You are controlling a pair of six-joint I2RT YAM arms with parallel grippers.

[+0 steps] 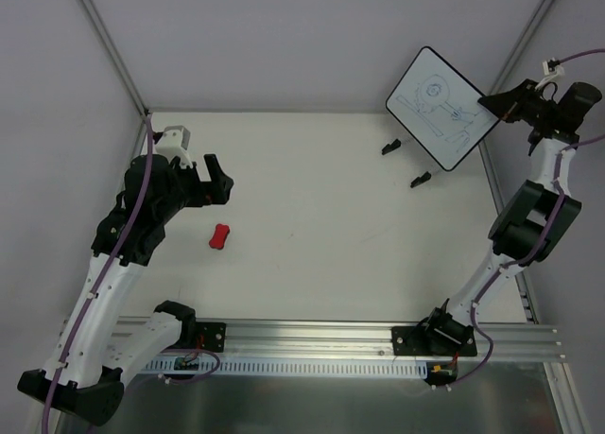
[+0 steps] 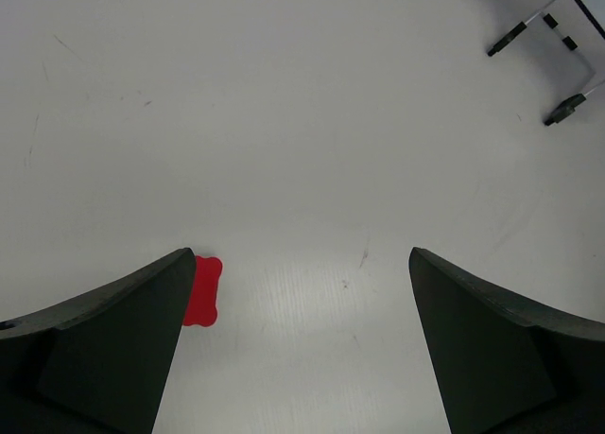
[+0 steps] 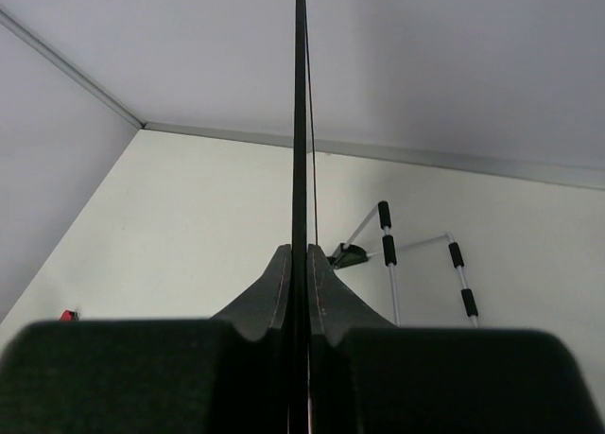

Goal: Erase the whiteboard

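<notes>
The whiteboard (image 1: 437, 103) is a small white board with a black rim and a blue marker drawing on its face. My right gripper (image 1: 496, 105) is shut on its right edge and holds it tilted above the table's far right corner. In the right wrist view the board shows edge-on (image 3: 300, 122) between the closed fingers of that gripper (image 3: 300, 254). The red bone-shaped eraser (image 1: 220, 236) lies on the table at the left. My left gripper (image 1: 219, 179) is open and empty, hovering just beyond it. In the left wrist view the eraser (image 2: 202, 290) sits beside the left finger of the gripper (image 2: 301, 264).
A white wire stand with black feet (image 1: 392, 147) rests on the table below the raised board; it also shows in the right wrist view (image 3: 389, 254) and in the left wrist view (image 2: 553, 51). Grey walls enclose the table at the back and sides.
</notes>
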